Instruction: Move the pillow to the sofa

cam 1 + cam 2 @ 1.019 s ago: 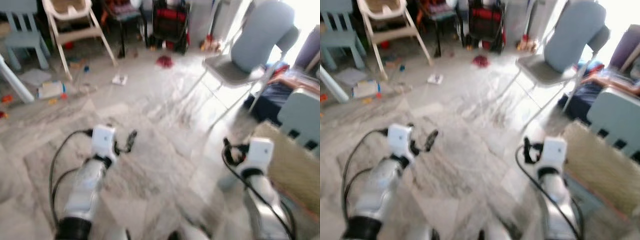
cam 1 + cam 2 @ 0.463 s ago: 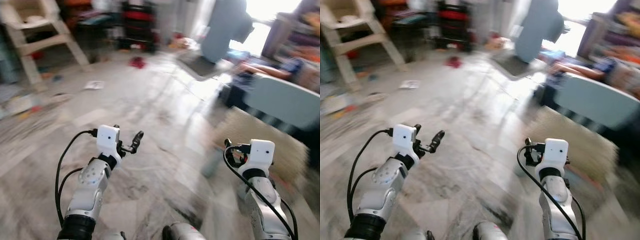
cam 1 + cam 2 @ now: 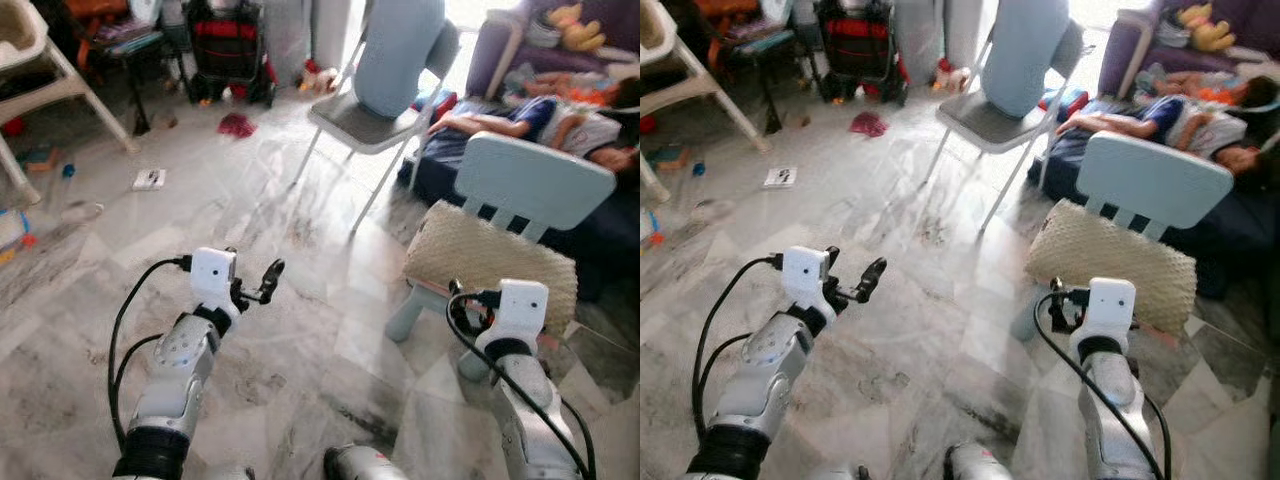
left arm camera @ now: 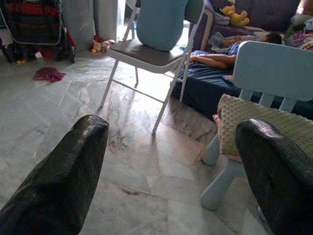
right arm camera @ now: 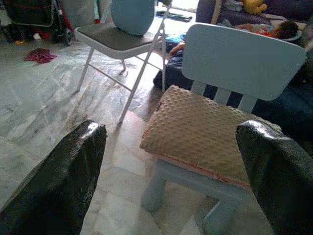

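- Overall, one pillow, three chairs and two grippers can be counted on a grey marbled floor.
- Pillow: tan, with a nubbly dotted surface and a reddish seam along its lower edge; rectangular and plump. It lies flat on the seat of a small pale-blue plastic chair, touching the chair's slatted back, at about 2 o'clock from the robot.
- Chairs: the small blue one carrying the pillow; a grey folding chair with a pale-blue cushion leaning on its backrest, at 12 o'clock, well apart from the pillow; a white high chair at 10 o'clock.
- Sofa: purple, at 1 o'clock behind the small chair, with one yellow soft toy on it. Two people lie on a dark-blue mattress just before it.
- Left gripper: held forward over bare floor at 11 o'clock; in the left wrist view its two black fingers stand wide apart, holding nothing.
- Right gripper: raised near the front of the small chair, not touching it; in the right wrist view its fingers are spread wide either side of the pillow, empty.
- Floor clutter: one red cloth, one small booklet, and one dark pram at the far wall.
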{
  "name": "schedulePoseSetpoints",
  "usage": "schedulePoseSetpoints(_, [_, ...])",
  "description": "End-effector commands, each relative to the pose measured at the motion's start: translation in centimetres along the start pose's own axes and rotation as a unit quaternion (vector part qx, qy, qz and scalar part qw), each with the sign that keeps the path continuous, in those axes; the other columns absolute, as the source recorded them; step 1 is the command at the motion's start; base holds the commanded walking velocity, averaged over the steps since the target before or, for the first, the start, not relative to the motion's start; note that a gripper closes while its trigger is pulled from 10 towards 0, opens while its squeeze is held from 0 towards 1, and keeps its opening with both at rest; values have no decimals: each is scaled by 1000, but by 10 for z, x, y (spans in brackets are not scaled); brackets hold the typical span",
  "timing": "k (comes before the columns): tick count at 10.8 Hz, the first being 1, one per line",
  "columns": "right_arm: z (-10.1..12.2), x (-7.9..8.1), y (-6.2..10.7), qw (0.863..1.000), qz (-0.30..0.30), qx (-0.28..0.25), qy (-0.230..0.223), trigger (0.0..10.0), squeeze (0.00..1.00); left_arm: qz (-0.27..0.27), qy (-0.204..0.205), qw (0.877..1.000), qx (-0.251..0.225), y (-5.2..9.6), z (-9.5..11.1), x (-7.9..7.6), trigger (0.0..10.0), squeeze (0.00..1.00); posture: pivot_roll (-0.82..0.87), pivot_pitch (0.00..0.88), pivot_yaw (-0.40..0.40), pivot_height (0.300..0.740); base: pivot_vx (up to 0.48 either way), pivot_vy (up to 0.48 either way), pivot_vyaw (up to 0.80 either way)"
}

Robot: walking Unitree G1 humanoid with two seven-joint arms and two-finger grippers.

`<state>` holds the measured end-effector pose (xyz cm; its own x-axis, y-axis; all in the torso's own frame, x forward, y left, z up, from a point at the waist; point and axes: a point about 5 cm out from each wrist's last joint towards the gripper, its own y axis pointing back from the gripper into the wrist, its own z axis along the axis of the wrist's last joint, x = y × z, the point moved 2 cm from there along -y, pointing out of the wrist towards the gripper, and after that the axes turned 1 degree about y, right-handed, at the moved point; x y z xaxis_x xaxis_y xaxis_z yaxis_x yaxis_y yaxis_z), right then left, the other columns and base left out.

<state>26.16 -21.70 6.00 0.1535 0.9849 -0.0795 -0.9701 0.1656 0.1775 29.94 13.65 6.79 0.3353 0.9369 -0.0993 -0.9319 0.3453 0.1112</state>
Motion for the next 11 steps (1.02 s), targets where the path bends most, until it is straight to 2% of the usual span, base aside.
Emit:
schedulePoseSetpoints(1, [-1,-5,1,1000,-9,3,2,10000,0,-8,2,1000,1,-3,2,-2,10000,0,-100,58,-19,740,262,-319,-775])
schedulePoseSetpoints(5, [-2,-6,3,1000,-12,6,4,10000,0,-7,2,1000,2,-3,1,-2,10000,0,-103,63,-20,740,265,-307,-773])
schedulePoseSetpoints(6, [-2,-7,3,1000,-12,5,3,10000,0,2,3,1000,5,-3,0,0,10000,0,-103,63,-21,740,0,0,-763])
schedulePoseSetpoints(11, [-2,-6,4,1000,-10,4,3,10000,0,21,13,1000,6,-6,0,9,10000,0,-106,64,-21,740,0,0,0])
